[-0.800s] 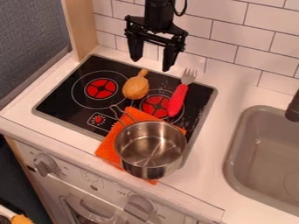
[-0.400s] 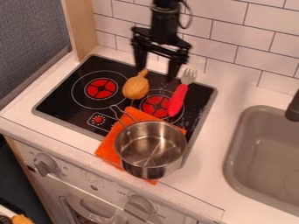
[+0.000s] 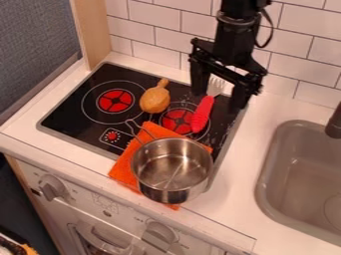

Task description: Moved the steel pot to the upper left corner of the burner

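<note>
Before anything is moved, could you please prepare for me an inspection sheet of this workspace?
Surface: black stove top in white counter; pale specks toward the view's right.
Job's things: steel pot upright on orange cloth, at the stove's near edge; handle points to the view's upper left.
Clutter: yellow-brown toy between the burners; fork, red handle, partly over the right burner's ring.
Gripper: open, over the stove's far right corner; nothing seen held.
Cables: black loop beside the arm.
Surroundings: tiled wall behind, sink at right.
</note>
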`<state>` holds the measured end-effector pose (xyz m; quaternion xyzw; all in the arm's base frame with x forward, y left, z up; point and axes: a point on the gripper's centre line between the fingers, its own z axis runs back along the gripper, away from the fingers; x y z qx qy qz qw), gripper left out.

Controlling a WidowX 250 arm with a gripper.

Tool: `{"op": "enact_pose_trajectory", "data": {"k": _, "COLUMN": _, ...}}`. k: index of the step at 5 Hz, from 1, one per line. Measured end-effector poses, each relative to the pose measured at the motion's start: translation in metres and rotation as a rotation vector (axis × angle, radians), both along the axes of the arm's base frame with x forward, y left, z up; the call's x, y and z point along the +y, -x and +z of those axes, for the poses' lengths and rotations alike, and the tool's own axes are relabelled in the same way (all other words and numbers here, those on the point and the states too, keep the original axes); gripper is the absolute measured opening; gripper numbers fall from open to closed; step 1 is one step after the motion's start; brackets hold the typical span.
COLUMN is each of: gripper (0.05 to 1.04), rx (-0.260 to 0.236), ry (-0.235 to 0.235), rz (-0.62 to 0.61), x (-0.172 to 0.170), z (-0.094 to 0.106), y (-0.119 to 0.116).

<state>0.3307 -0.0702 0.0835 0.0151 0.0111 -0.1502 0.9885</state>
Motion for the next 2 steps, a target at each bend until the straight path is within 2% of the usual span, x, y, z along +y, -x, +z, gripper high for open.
{"op": "enact_pose_trajectory", "data": {"k": 1, "gripper": 1.001, "rx": 0.007, "ry": 0.040, "rz": -0.069, "x": -0.015, "z": 0.001, "y": 0.025}}
{"op": "enact_pose_trajectory", "data": {"k": 2, "gripper": 1.001, "rx": 0.028, "ry": 0.054, "rz": -0.085, "x": -0.015, "z": -0.003, "y": 0.044}}
